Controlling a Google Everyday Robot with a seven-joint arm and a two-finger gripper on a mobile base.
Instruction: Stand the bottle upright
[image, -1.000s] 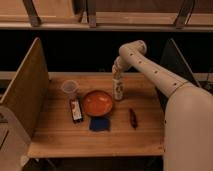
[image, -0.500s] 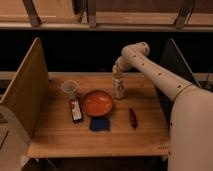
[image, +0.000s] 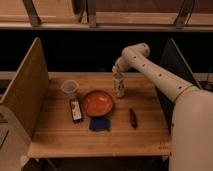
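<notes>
My gripper (image: 117, 74) comes down from the white arm and hangs over the wooden table, just right of the orange bowl, shut. Whether it grips a cap cannot be made out.
A clear plastic cup (image: 70, 89) stands left of the bowl. A flat red-and-black rectangular object (image: 76, 110) lies in front of the cup. A blue cloth (image: 100, 124) lies before the bowl, and a small dark red item (image: 133, 118) lies to its right. Wooden side panels (image: 27, 85) flank the table.
The arm has hardly moved. The gripper stays above the table beside the bowl.
</notes>
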